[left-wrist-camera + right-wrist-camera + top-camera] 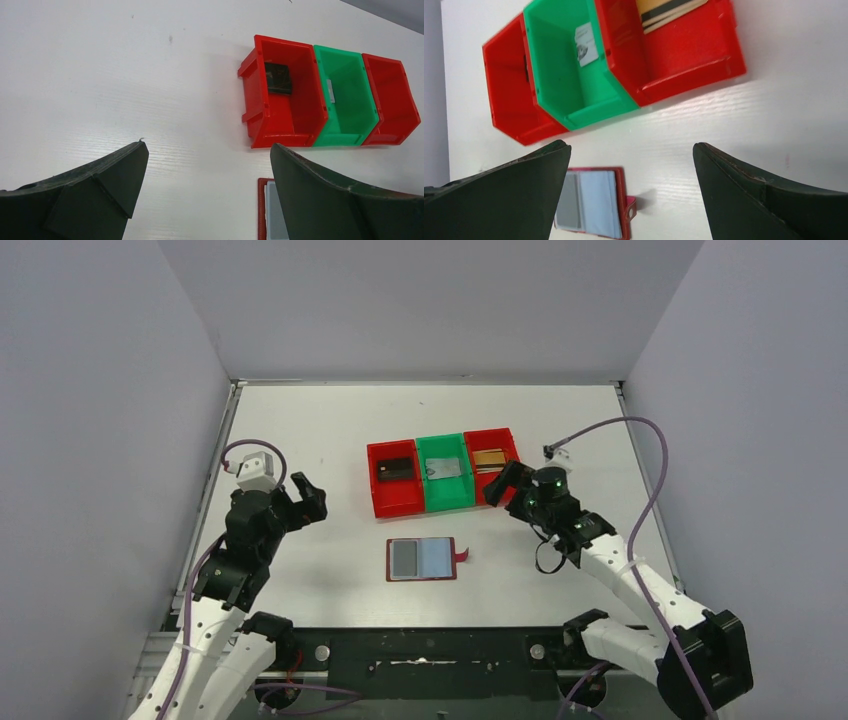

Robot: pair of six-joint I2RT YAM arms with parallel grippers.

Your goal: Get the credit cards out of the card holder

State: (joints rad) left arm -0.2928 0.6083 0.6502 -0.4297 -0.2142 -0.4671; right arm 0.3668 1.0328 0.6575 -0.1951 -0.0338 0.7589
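Note:
The dark red card holder [421, 559] lies open and flat on the table, snap tab to the right. Its left sleeve looks darker grey than the pale blue right one. It also shows in the right wrist view [594, 202] and at the bottom edge of the left wrist view [265, 210]. A dark card [396, 469] lies in the left red bin, a silvery card [446, 469] in the green bin and a gold card [488, 457] in the right red bin. My left gripper [310, 495] is open and empty, left of the bins. My right gripper [508, 485] is open and empty at the right red bin's front.
Three bins stand in a row behind the card holder: the left red bin [380, 502], the green bin [450, 500] and the right red bin [512, 440]. White walls close in the table on three sides. A cable loops beside the right arm [650, 480].

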